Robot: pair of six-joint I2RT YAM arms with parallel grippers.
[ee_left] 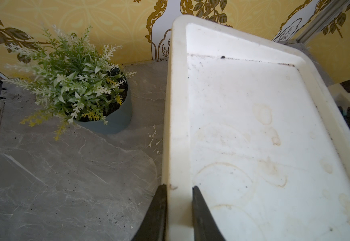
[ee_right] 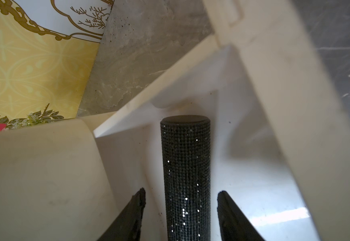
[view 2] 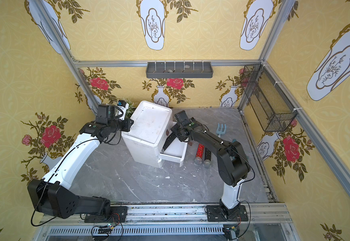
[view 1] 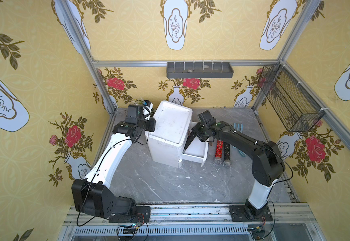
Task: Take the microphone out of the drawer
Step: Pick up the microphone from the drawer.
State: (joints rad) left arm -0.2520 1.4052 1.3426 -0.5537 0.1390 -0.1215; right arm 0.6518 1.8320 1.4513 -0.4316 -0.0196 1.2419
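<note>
White cabinet (view 1: 170,125): stands askew on the grey marble worktop (view 1: 159,187), its top stained
Drawer (view 1: 192,159): open, on the right arm's side of the cabinet
Microphone (ee_right: 185,156): black and glittering, inside the drawer, flat end pointing up toward the right wrist camera
Right hand (ee_right: 182,192): down in the drawer, jaws at middling width, one finger on each side of the microphone with a gap showing on both sides, nothing gripped
Left hand (ee_left: 178,187): pinched narrow on the cabinet's raised top rim, one finger outside, one inside
Red microphone (view 1: 218,151): flat on the worktop just beside the drawer
Second black microphone (view 1: 226,154): alongside the red microphone, parallel, mesh heads toward the arm bases
Plant (ee_left: 76,83): green pot near the back corner, beside the cabinet
Fork (view 2: 221,127): pale blue, on the worktop beyond the right arm
</note>
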